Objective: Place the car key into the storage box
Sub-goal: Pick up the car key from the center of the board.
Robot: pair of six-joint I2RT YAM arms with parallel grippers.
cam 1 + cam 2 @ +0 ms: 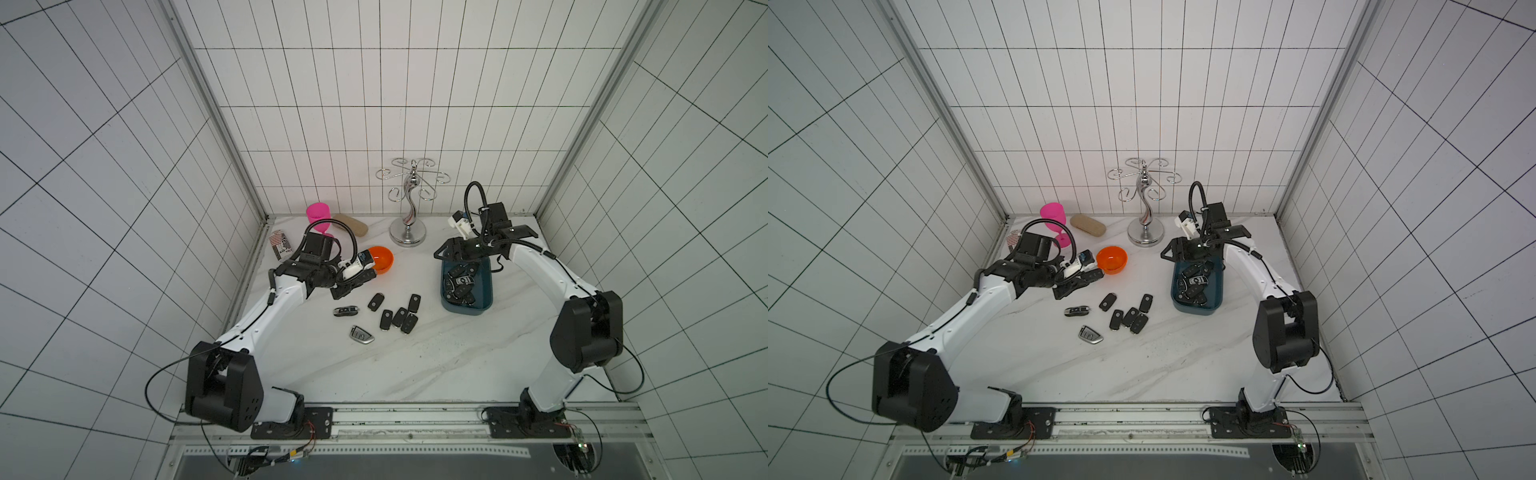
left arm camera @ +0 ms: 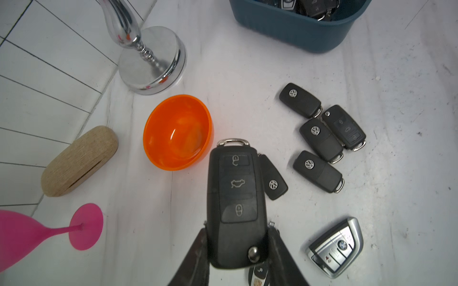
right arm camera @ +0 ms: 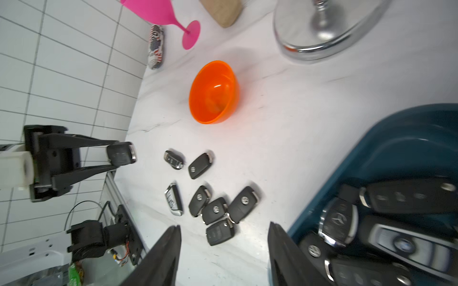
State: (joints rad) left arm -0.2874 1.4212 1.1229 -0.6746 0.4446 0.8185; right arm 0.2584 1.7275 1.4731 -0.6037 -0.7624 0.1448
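White tiled walls hem a marble desk [image 1: 374,365]. The left pincer [image 2: 238,235] is clamped on a black car key [image 2: 235,198], held clear of the desk just beside the orange bowl [image 1: 380,259]: pick done, carry next (my reading). That calls for a move toward the right pincer, to hand the key over between the bowl and the storage box [image 1: 465,311]. The right pincer [image 3: 224,226] hangs wide and empty at the box's far end, ready to take the key.
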